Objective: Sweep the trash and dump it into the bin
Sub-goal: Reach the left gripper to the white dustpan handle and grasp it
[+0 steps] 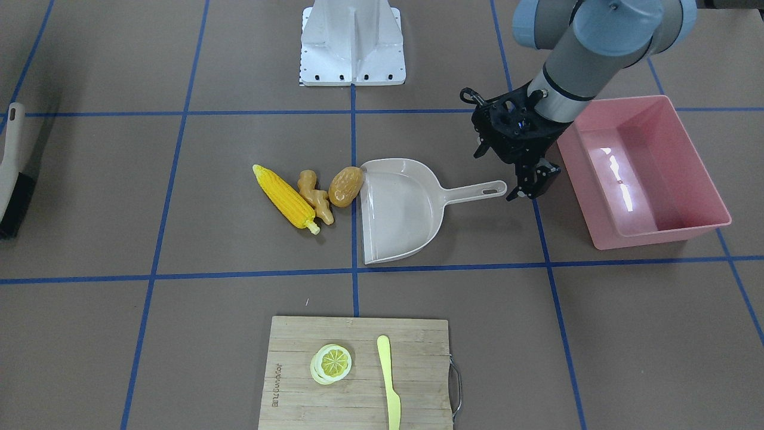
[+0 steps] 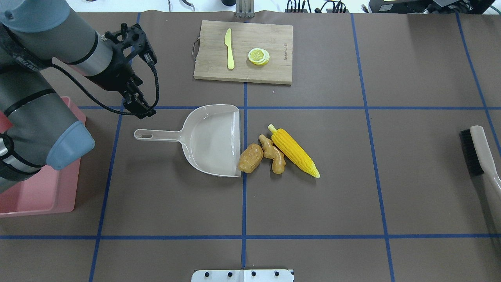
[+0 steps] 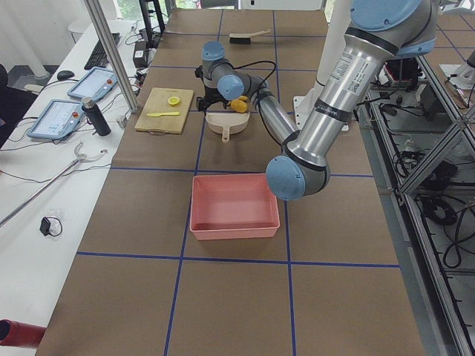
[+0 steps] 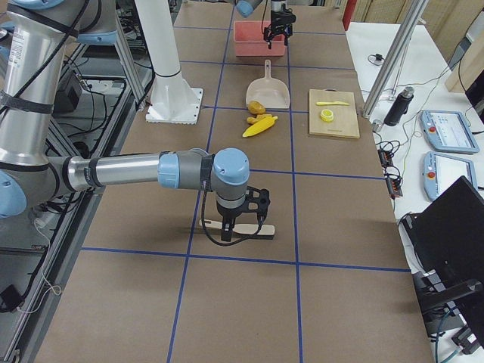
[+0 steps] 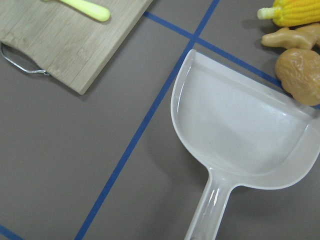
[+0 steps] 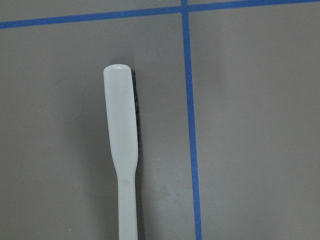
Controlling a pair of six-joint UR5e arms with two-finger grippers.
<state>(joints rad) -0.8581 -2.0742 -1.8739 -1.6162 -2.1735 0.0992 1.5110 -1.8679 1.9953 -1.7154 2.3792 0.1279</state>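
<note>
The yellow corn cob, the tan ginger root and the brown potato lie in a row at the mouth of the beige dustpan, and the potato touches its lip. The pink bin stands empty past the dustpan's handle. My left gripper hovers beside the end of the handle, looks open and holds nothing. My right gripper hangs over the beige hand brush at the far end of the table. It is open.
A wooden cutting board with a lemon slice and a yellow knife lies across the table from the robot. The white robot base stands at the robot's edge. Blue tape lines mark the brown table.
</note>
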